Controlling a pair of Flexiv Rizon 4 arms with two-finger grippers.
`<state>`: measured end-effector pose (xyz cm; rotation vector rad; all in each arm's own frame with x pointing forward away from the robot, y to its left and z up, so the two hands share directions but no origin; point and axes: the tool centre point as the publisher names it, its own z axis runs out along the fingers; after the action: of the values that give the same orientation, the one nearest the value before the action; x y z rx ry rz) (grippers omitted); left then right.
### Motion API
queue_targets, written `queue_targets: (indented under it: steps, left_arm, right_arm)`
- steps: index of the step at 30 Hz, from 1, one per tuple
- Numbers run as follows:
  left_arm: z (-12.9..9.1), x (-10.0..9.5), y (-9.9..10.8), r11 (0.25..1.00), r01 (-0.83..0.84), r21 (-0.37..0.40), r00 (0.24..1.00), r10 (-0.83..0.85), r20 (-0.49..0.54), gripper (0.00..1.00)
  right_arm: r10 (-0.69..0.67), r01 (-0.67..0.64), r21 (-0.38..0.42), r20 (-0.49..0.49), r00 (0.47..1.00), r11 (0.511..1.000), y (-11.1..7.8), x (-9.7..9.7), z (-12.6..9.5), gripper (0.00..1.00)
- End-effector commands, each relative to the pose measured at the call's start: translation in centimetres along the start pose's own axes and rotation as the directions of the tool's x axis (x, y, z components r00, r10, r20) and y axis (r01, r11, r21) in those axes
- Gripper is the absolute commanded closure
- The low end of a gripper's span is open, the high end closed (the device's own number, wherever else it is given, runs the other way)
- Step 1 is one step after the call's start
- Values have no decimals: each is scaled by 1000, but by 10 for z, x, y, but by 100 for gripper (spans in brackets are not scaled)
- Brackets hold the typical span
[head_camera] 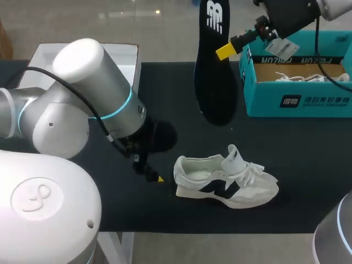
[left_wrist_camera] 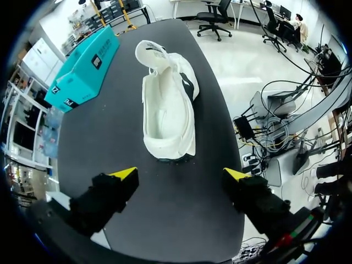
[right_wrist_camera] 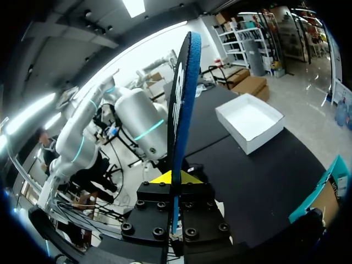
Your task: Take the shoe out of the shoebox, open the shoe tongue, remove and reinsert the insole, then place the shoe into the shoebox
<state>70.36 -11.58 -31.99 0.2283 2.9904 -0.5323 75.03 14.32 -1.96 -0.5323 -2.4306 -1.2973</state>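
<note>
A white shoe with a black side mark lies on the black table, its tongue raised; in the left wrist view the shoe sits just ahead of my left gripper, which is open with its yellow tips apart and nothing between them. In the head view that left gripper hovers low by the shoe's heel. My right gripper is shut on the black insole, which hangs upright high above the table. Seen edge-on, the insole rises from the right gripper.
The teal shoebox stands open at the back right, with paper and laces inside; it also shows as the teal shoebox beyond the shoe. A white box lid lies at the back left, seen too as the white lid.
</note>
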Motion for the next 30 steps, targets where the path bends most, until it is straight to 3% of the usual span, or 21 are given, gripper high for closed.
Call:
queue_targets:
  steps: [1,7,17,30]
  left_arm:
    - [1,-1,-2,1000,-1,-20,1000,1,1,0]
    - [1,-1,-2,1000,-1,-20,1000,1,1,0]
    - [3,-10,-46,999,16,33,998,-18,56,0]
    - [48,-33,-84,1000,-10,-4,1000,10,-1,0]
  right_arm:
    - [8,-8,20,19,1000,1000,1,12,-17,100]
    - [17,-17,16,20,1000,1000,0,14,-21,100]
    - [17,-17,16,20,1000,1000,0,14,-21,100]
    - [17,-17,16,20,1000,1000,0,14,-21,100]
